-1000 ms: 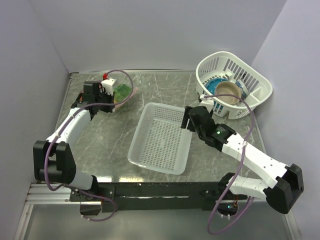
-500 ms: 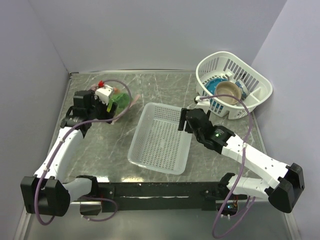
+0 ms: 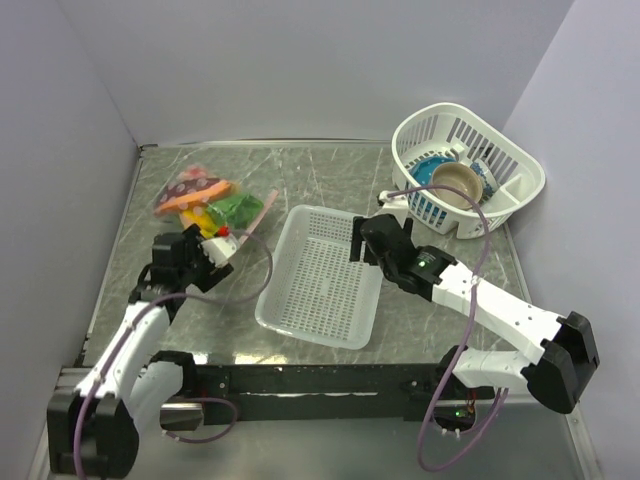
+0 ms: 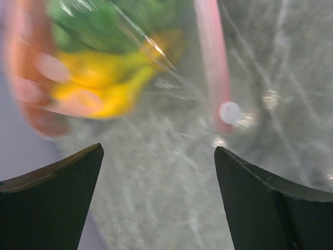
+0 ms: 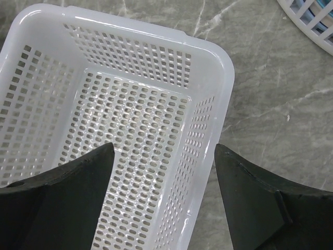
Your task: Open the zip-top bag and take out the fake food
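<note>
The zip-top bag (image 3: 208, 200) lies flat on the table at the back left. Its pink zip strip (image 4: 212, 62) and white slider (image 4: 229, 112) show in the left wrist view. Inside it is the fake food: green lettuce (image 4: 104, 21), a yellow banana (image 4: 104, 86) and an orange and red slice (image 3: 188, 189). My left gripper (image 3: 195, 245) (image 4: 158, 150) hovers just on the near side of the bag, open, with only bare table between its fingers. My right gripper (image 3: 360, 245) (image 5: 164, 147) is open over the right wall of the perforated tray (image 5: 205, 156).
The white perforated tray (image 3: 300, 320) sits mid-table. At the back right a round white basket (image 3: 520, 165) holds a blue bowl (image 3: 432, 168) and a tan bowl (image 3: 458, 185). Walls close in the left, back and right sides.
My left gripper has opened, let go of the bag and pulled back toward the near edge. The bag now lies on the table. My right gripper has shifted left over the tray and opened wider.
</note>
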Controlling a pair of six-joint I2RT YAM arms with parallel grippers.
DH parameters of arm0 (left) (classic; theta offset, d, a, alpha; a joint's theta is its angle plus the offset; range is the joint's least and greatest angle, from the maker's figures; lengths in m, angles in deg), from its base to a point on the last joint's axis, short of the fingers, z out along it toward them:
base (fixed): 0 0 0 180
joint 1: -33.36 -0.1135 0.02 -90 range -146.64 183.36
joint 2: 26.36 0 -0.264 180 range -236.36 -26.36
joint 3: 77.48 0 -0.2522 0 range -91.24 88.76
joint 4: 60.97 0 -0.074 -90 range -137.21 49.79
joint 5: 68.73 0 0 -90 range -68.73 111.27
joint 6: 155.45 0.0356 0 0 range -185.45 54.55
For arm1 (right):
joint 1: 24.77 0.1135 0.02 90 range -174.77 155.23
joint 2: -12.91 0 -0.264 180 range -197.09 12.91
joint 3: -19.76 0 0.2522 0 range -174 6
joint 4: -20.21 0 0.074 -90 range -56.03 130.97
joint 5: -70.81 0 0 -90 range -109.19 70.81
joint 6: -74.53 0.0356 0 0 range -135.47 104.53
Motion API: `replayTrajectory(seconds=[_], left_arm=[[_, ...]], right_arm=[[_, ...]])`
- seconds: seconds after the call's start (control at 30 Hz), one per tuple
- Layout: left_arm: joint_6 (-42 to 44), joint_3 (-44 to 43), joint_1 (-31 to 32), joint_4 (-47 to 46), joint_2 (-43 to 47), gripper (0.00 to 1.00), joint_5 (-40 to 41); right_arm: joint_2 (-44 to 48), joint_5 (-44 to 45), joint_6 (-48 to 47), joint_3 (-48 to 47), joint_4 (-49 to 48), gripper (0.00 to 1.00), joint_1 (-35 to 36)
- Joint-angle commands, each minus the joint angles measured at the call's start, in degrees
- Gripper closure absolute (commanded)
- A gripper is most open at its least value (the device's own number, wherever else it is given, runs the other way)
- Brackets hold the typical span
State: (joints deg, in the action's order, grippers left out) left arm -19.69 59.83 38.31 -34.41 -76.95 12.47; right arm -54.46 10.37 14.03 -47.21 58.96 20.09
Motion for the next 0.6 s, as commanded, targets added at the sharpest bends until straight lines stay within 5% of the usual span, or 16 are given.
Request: replayTrajectory(seconds=[0.0,0.1,0.33,0.47,0.57], left_arm=[[12.2,6.2,-0.3,-14.3,5.6,0.03,-1.1],[11.1,8.0,-0.3,-26.5,0.3,0.02,-0.3],[9.0,3.1,-0.4,-31.8,-11.0,0.02,-5.3],[2.5,-5.8,-0.4,-25.3,-15.1,0.01,-3.6],[-3.6,-15.7,-0.9,-13.1,-20.4,0.12,-3.1]], right_arm=[[-1.2,1.2,-0.4,-3.0,-2.2,0.14,0.4],[-1.2,0.6,0.0,-3.1,-2.8,0.14,0.6],[0.4,0.8,0.2,-1.7,-2.7,0.14,0.6],[1.1,0.1,0.4,-0.5,-3.5,0.14,0.6],[0.7,-0.7,1.0,-0.5,-3.7,0.15,0.7]])
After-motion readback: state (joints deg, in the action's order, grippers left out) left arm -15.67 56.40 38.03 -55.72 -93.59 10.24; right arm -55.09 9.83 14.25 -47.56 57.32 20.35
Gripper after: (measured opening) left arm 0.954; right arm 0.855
